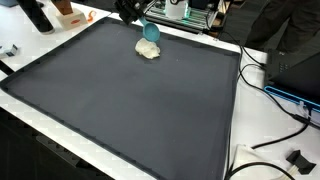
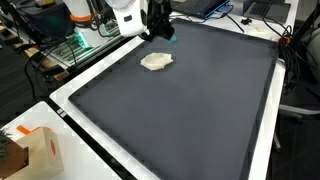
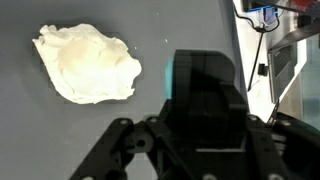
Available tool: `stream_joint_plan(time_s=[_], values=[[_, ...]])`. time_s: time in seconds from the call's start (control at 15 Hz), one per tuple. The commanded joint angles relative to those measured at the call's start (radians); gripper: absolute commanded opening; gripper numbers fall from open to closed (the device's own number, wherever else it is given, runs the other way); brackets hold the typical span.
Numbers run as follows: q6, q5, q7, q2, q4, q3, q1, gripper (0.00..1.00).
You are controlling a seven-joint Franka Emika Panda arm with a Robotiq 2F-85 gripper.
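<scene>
The end effector (image 1: 146, 24) appears closed on a small teal object (image 1: 151, 31), gripping it by its sides. The object is probably light and rigid. It hangs near the bench's (image 1: 120, 100) robot-side edge, just beside a soft crumpled white cloth (image 1: 148, 49).

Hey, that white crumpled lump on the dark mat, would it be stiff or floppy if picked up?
The white lump shows soft folds and a ragged edge, so it would probably sag or deform, not stay stiff. It lies low on the dark mat, so rolling or tipping seems unlikely. It looks light; a push may just slide it.
</scene>
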Motion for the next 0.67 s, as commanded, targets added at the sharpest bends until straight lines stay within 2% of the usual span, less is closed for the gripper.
stream_joint_plan(time_s=[0.0, 0.6], values=[[-0.07, 0.081, -0.032, 0.058, 0.026, -0.006, -0.03, 0.25], [-0.166, 0.16, -0.005, 0.178, 0.077, -0.009, -0.074, 0.25]])
